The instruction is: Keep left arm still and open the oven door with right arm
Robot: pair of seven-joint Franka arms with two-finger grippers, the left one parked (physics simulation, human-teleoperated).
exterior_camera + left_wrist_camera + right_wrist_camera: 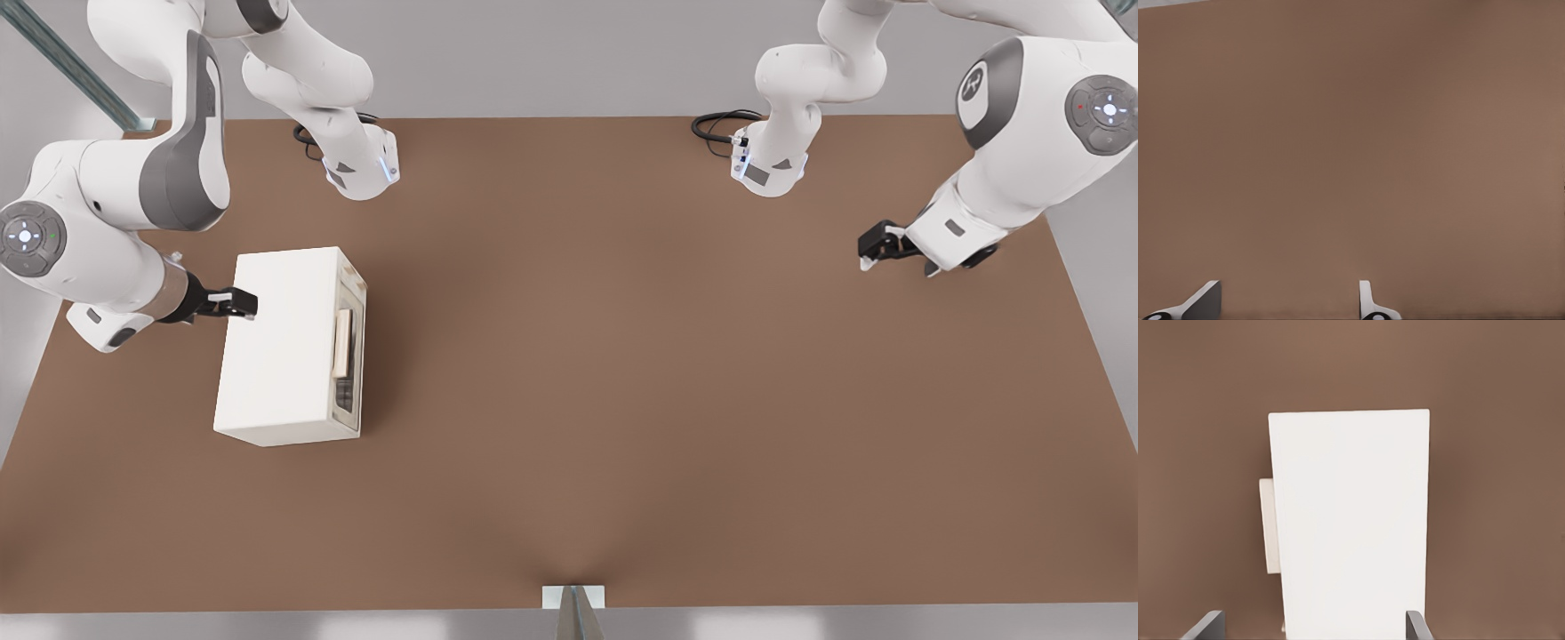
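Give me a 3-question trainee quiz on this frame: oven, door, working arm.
1. True or false: the oven door is shut against the oven.
2. Where is the gripper of the right arm? A) on the door handle B) above the top of the oven, at the edge away from the door C) resting on the table
3. Fill in: in the front view the door with its handle faces the view's ____.

Key
1. True: the door lies flat against the oven front.
2. B: the handle is on the opposite side, and the wrist view looks down on the oven top with the fingers spread apart.
3. right
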